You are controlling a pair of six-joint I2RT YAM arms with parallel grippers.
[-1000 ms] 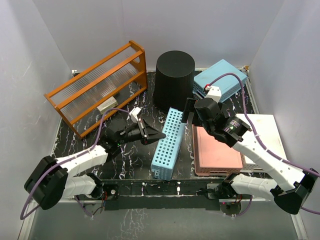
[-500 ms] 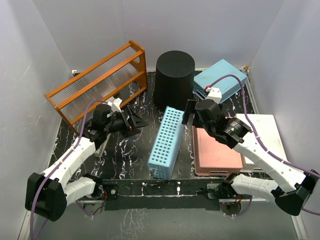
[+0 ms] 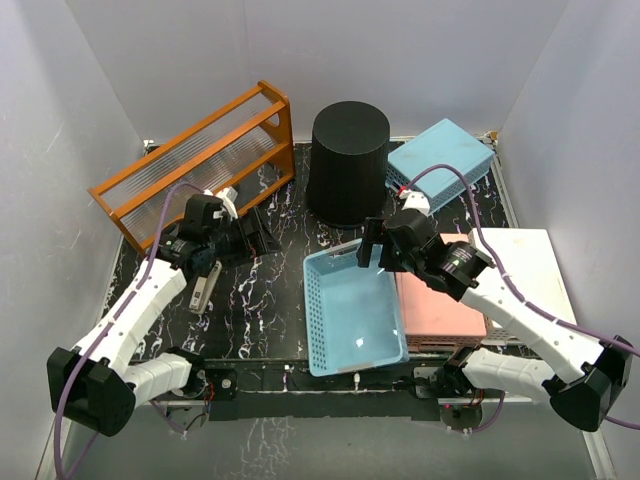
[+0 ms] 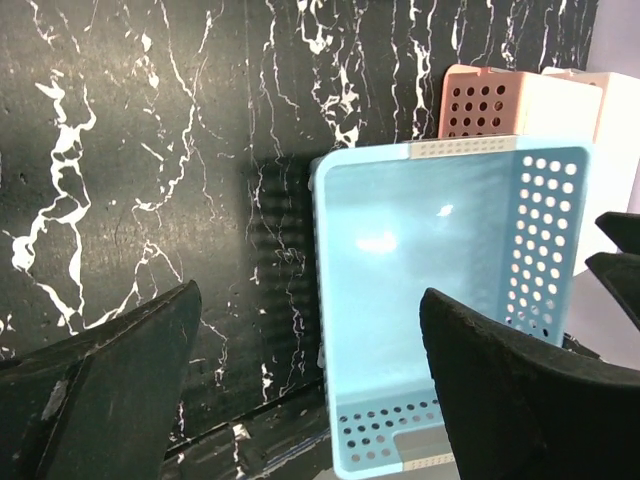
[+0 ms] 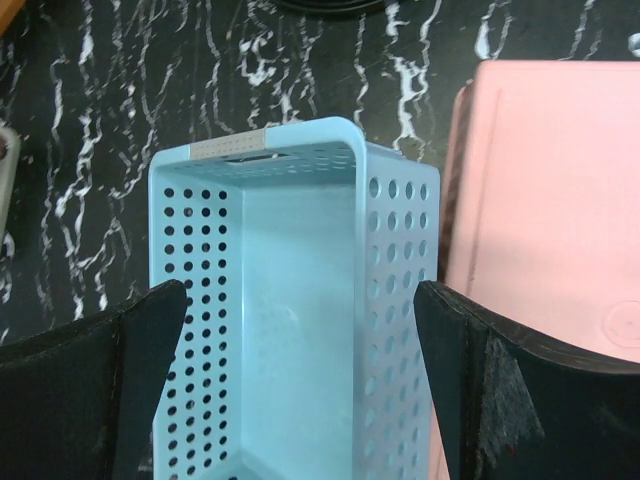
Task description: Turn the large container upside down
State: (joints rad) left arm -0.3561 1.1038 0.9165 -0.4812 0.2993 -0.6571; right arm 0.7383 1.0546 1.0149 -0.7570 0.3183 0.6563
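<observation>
A tall round black bin stands at the back middle of the table with its narrower flat end up and its wider end on the table. My left gripper hangs open to the left of it, apart from it, with nothing between its fingers; its wrist view looks across at the large container, a light blue basket. My right gripper is open just in front of the bin, over the far rim of the light blue basket. Neither gripper touches the bin.
The light blue perforated basket lies open side up in the front middle. A pink basket sits beside it on the right, against a flat white basket. An orange rack stands back left, a blue box back right, and a small grey object front left.
The light blue basket went from standing on its long side to lying flat, open side up. My left gripper opened and drew back to the left. My right gripper shifted slightly left.
</observation>
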